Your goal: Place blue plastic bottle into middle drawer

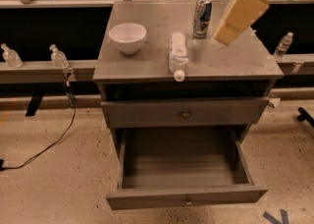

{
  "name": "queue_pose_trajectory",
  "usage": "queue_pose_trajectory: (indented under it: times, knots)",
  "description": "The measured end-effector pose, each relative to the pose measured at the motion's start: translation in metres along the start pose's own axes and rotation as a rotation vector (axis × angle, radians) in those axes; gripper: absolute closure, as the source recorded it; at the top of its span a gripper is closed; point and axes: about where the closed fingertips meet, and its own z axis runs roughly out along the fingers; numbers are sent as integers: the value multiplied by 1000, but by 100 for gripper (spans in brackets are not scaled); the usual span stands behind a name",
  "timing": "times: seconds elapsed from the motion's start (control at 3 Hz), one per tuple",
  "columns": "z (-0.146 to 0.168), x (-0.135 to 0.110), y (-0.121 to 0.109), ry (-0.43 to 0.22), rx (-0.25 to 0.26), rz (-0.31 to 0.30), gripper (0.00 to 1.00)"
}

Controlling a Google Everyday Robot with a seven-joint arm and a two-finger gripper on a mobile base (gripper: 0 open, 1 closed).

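Note:
The blue plastic bottle point(178, 53) lies on its side on the grey cabinet top point(230, 61), white cap towards the front edge. The middle drawer point(181, 161) is pulled out at the bottom of the cabinet; its floor is bare and it has a small knob on its slim front panel. My gripper point(224, 34), pale yellow, hangs in from the upper right above the right part of the cabinet top. It is to the right of the bottle and apart from it, and holds nothing that I can see.
A white bowl point(127, 37) stands left of the bottle, a dark tall drink can point(201, 18) behind it near my gripper. The closed drawer front with a round knob point(185, 114) is above the open drawer. Small pump bottles point(58, 57) stand on the side rails. A cable point(49, 144) lies on the floor.

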Motion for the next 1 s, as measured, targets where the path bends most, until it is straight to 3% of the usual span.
queue_pose_trajectory:
  times: [0.33, 0.67, 1.0]
  knots:
    - [65, 8, -17, -15, -3, 199, 0]
    - [112, 11, -12, -54, 9, 372, 0]
    - [162, 6, 3, -92, 15, 504, 0]
